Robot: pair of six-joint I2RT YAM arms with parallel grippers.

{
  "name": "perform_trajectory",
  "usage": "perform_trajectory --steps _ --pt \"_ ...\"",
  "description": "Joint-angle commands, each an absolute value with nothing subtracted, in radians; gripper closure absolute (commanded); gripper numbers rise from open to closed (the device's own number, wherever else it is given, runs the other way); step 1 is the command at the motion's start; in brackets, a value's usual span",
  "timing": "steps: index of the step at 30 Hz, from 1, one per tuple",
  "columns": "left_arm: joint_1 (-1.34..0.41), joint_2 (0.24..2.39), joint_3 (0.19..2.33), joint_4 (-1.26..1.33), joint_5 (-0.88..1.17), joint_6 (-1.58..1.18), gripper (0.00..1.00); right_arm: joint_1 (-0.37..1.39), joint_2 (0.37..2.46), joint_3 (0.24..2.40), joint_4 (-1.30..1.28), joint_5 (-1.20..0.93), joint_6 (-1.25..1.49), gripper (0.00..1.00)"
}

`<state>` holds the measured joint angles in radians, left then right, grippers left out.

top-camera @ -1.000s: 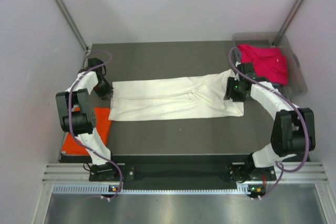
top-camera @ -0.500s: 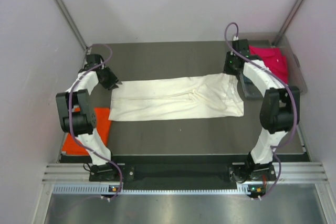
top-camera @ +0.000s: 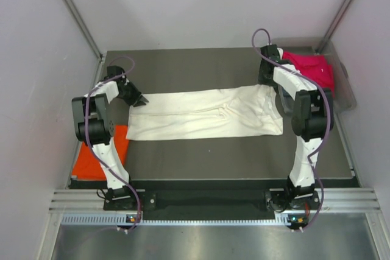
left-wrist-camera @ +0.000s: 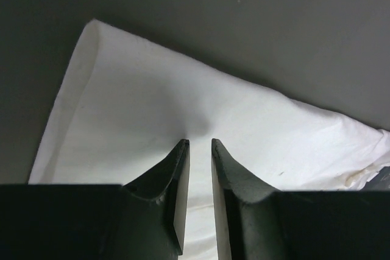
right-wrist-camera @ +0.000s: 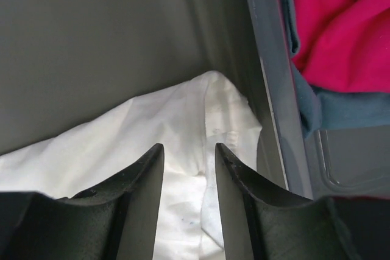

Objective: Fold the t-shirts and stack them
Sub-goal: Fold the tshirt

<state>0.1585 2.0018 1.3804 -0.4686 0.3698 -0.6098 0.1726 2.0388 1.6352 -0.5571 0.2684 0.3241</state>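
Observation:
The cream-white t-shirt (top-camera: pixel 207 114) lies folded into a long strip across the dark table. My left gripper (top-camera: pixel 141 100) sits at its far left corner. In the left wrist view the fingers (left-wrist-camera: pixel 200 143) stand a narrow slit apart, over the white cloth (left-wrist-camera: pixel 152 101). My right gripper (top-camera: pixel 267 83) is at the strip's far right corner. Its jaws (right-wrist-camera: pixel 189 147) are open astride a ridge of the white cloth (right-wrist-camera: pixel 152 126). An orange t-shirt (top-camera: pixel 85 165) lies flat at the left, partly hidden by the left arm.
A clear plastic bin (top-camera: pixel 346 92) stands at the back right, holding a magenta t-shirt (top-camera: pixel 314 71). In the right wrist view the bin's wall (right-wrist-camera: pixel 274 89) runs just right of the fingers, with magenta cloth (right-wrist-camera: pixel 341 22) and grey-blue cloth (right-wrist-camera: pixel 317 111) inside.
Both grippers left the middles of the strip's short ends and went to its far corners. The right arm swung back towards the bin. The shirt has barely shifted.

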Motion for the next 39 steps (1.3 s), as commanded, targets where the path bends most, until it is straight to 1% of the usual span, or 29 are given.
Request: perform_trajectory --steps 1,3,5,7,10,11,12,13,19,22,23,25,26,28,29,30,31,32,34,35,36,37,38,39 --pt "0.161 2.020 1.405 -0.468 0.373 -0.620 0.75 0.178 2.063 1.695 -0.551 0.333 0.284 0.60" --pt "0.160 2.028 1.408 -0.475 0.361 -0.618 0.75 0.178 2.077 1.710 -0.551 0.330 0.276 0.56" --pt "0.161 2.040 1.413 -0.492 0.359 -0.617 0.75 0.176 2.103 1.720 -0.545 0.321 0.265 0.49" --pt "0.161 2.058 1.427 -0.524 0.344 -0.612 0.76 0.175 2.126 1.732 -0.546 0.325 0.264 0.49" --pt "0.166 2.075 1.436 -0.544 0.328 -0.606 0.76 0.175 2.141 1.741 -0.561 0.359 0.271 0.69" --pt "0.167 2.079 1.439 -0.551 0.325 -0.606 0.76 0.173 2.141 1.738 -0.563 0.391 0.273 0.86" --pt "0.169 2.082 1.442 -0.557 0.322 -0.606 0.76 0.173 2.141 1.727 -0.569 0.420 0.285 0.95" --pt "0.170 2.088 1.445 -0.563 0.307 -0.606 0.76 0.170 2.146 1.718 -0.575 0.449 0.285 1.00" --pt "0.175 2.097 1.462 -0.575 0.279 -0.600 0.75 0.169 2.180 1.698 -0.614 0.615 0.287 1.00" --pt "0.175 2.106 1.476 -0.580 0.272 -0.588 0.75 0.164 2.215 1.715 -0.612 0.634 0.252 0.92" --pt "0.176 2.108 1.486 -0.583 0.270 -0.583 0.75 0.164 2.224 1.735 -0.612 0.597 0.239 0.86" --pt "0.175 2.100 1.493 -0.594 0.267 -0.574 0.75 0.173 2.221 1.752 -0.630 0.583 0.232 0.79" --pt "0.175 2.094 1.494 -0.597 0.264 -0.571 0.75 0.178 2.209 1.756 -0.637 0.577 0.233 0.67" --pt "0.175 2.063 1.494 -0.609 0.249 -0.557 0.74 0.192 2.160 1.756 -0.660 0.557 0.239 0.53" --pt "0.175 2.050 1.494 -0.617 0.242 -0.551 0.74 0.199 2.139 1.758 -0.678 0.555 0.244 0.43" --pt "0.173 2.019 1.493 -0.623 0.229 -0.537 0.73 0.205 2.113 1.755 -0.705 0.549 0.244 0.38" --pt "0.175 2.000 1.490 -0.640 0.227 -0.529 0.73 0.222 2.053 1.749 -0.718 0.539 0.241 0.34" --pt "0.172 1.981 1.476 -0.644 0.222 -0.519 0.72 0.230 2.016 1.726 -0.722 0.516 0.238 0.28" --pt "0.166 1.907 1.450 -0.646 0.215 -0.511 0.71 0.250 1.930 1.707 -0.735 0.439 0.225 0.23" --pt "0.160 1.881 1.410 -0.641 0.213 -0.511 0.70 0.258 1.907 1.683 -0.736 0.405 0.222 0.22" --pt "0.155 1.835 1.390 -0.637 0.224 -0.515 0.70 0.264 1.864 1.660 -0.712 0.362 0.218 0.22" --pt "0.152 1.813 1.367 -0.631 0.236 -0.518 0.70 0.278 1.850 1.634 -0.694 0.254 0.206 0.23" --pt "0.144 1.793 1.324 -0.615 0.248 -0.529 0.70 0.284 1.835 1.576 -0.668 0.197 0.180 0.24" --pt "0.138 1.754 1.304 -0.612 0.271 -0.532 0.70 0.290 1.822 1.545 -0.602 0.145 0.170 0.25"
